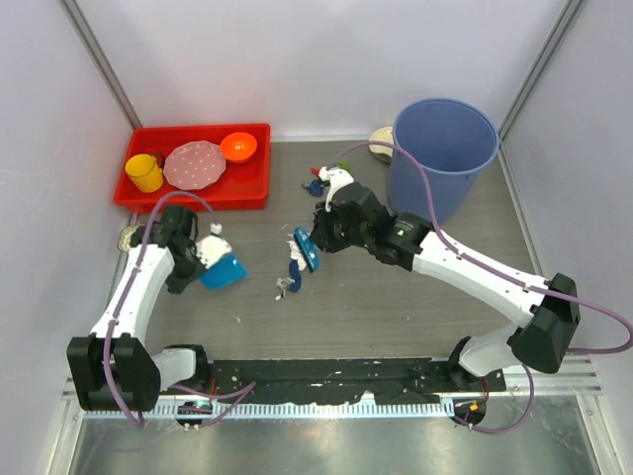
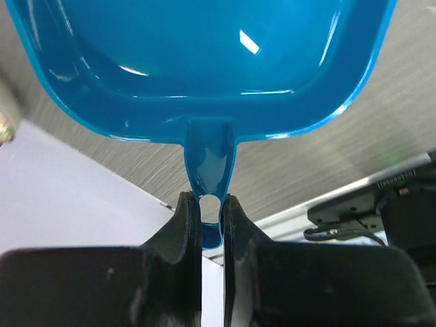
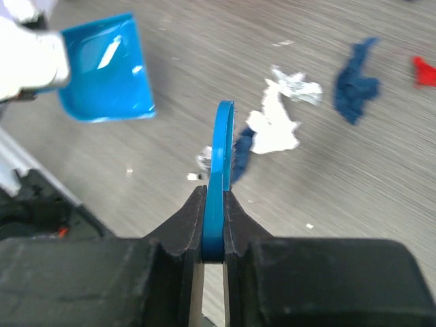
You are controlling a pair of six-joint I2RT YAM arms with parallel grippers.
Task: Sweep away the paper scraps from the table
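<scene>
Paper scraps lie mid-table (image 1: 396, 307): dark blue and silvery bits (image 1: 290, 277) by the brush, and red, green and dark blue ones (image 1: 331, 176) behind my right wrist. My right gripper (image 1: 321, 236) is shut on the blue brush (image 1: 307, 249), held edge-on in the right wrist view (image 3: 221, 150). There, white (image 3: 276, 126), dark blue (image 3: 354, 78), red (image 3: 424, 69) and silvery (image 3: 204, 160) scraps lie beyond the gripper (image 3: 215, 197). My left gripper (image 1: 203, 252) is shut on the handle of the blue dustpan (image 1: 224, 270), left of the scraps; its pan (image 2: 204, 61) fills the left wrist view above the gripper (image 2: 210, 204).
A red tray (image 1: 198, 130) at back left holds a yellow cup (image 1: 144, 173), a pink plate (image 1: 194, 164) and an orange bowl (image 1: 238, 146). A blue bin (image 1: 442, 158) stands at back right. A small round dish (image 1: 129, 237) sits at the left edge. A metal rail (image 1: 326, 381) runs along the near edge.
</scene>
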